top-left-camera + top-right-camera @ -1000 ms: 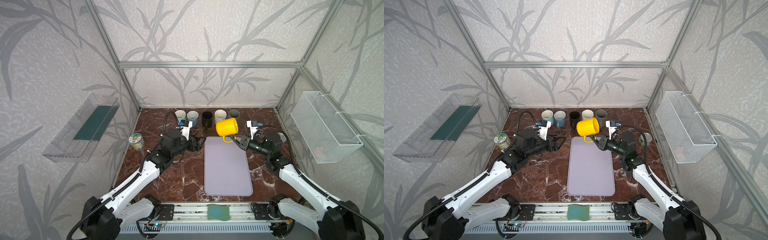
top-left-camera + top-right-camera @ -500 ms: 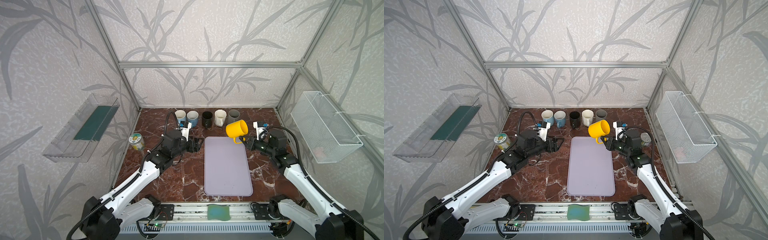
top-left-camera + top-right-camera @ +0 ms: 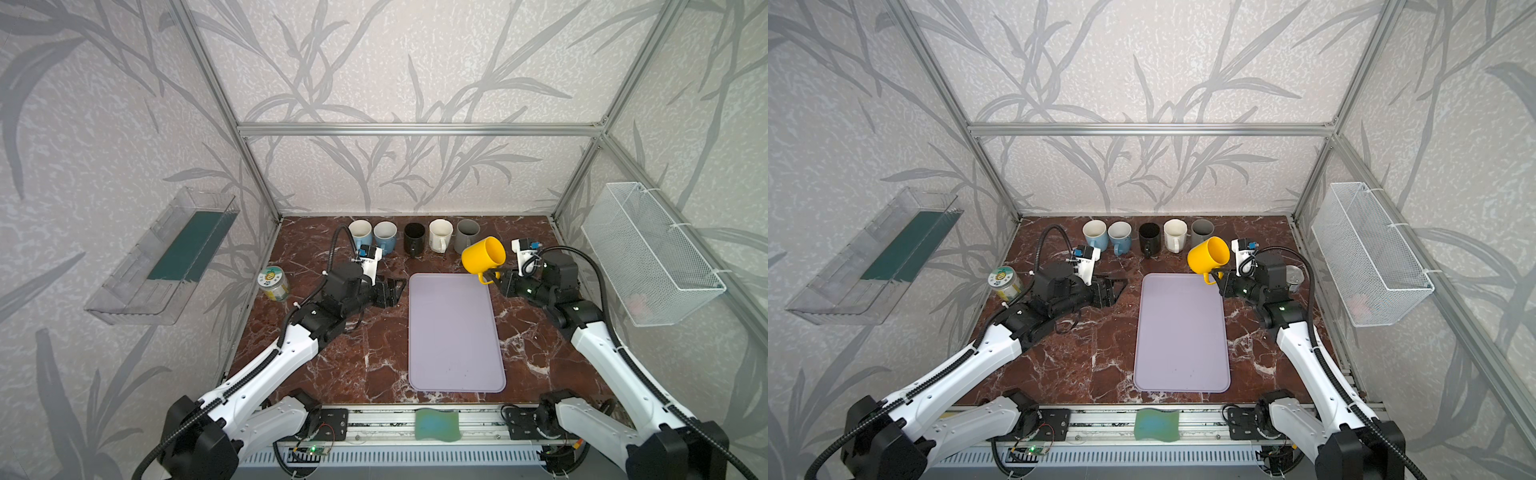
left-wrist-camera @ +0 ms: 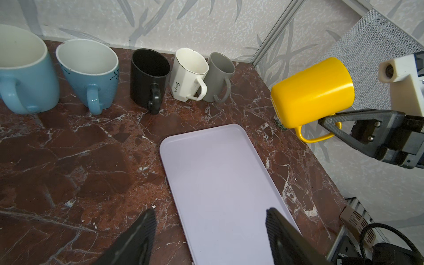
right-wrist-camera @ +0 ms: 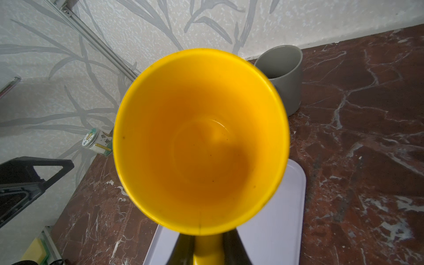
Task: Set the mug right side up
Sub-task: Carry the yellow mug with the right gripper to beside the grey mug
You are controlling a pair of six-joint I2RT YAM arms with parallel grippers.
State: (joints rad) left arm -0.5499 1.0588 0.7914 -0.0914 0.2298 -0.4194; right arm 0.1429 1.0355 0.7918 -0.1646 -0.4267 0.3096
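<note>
A green sponge (image 3: 437, 424) lay on the front rail; beyond it a lilac mat (image 3: 453, 332) rested flat on the marble table (image 3: 374, 353); the left gripper (image 3: 397, 291) sat just beside the mat's far left corner, jaws apart and holding nothing; the right gripper (image 3: 493, 276) was clamped on the handle of the yellow mug (image 3: 482, 254), which hung above the mat's far right corner, tipped roughly sideways, mouth toward the right arm; five mugs (image 3: 414, 237) stood upright along the back wall.
</note>
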